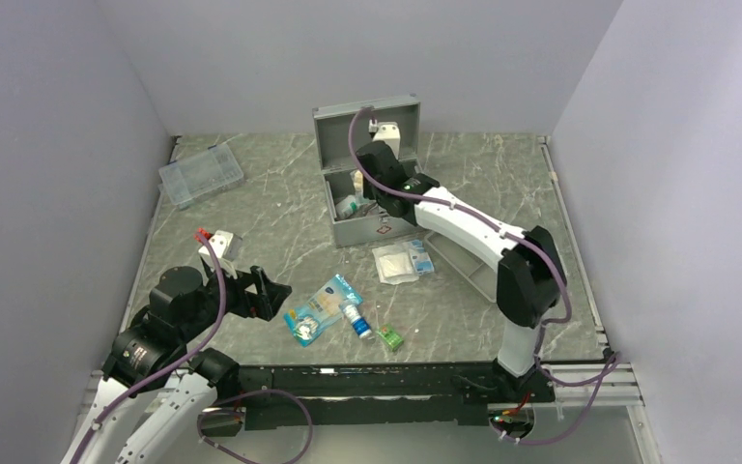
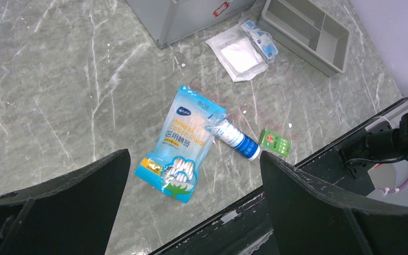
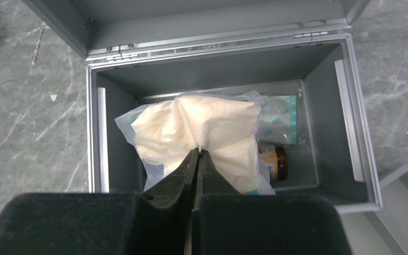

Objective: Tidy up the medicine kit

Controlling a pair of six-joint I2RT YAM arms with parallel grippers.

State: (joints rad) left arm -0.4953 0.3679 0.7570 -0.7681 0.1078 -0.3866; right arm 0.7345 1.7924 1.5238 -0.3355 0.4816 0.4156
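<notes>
Pinches a cream bag (image 3: 202, 122) with the right hand (image 3: 198, 154), fingers pressed tight together on its plastic, down in the open kit (image 3: 345, 106) right under the fingertips, lid (image 3: 191, 16) raised just beyond them. Holds the left hand (image 2: 194, 159) spread wide above the tabletop (image 2: 58, 79). Below, between its fingers, a swab packet (image 2: 183, 141) touching a bottle (image 2: 239, 141); by the right finger, a green box (image 2: 275, 143); farther ahead, gauze (image 2: 239, 53), a tray (image 2: 308, 32) and the kit's front.
</notes>
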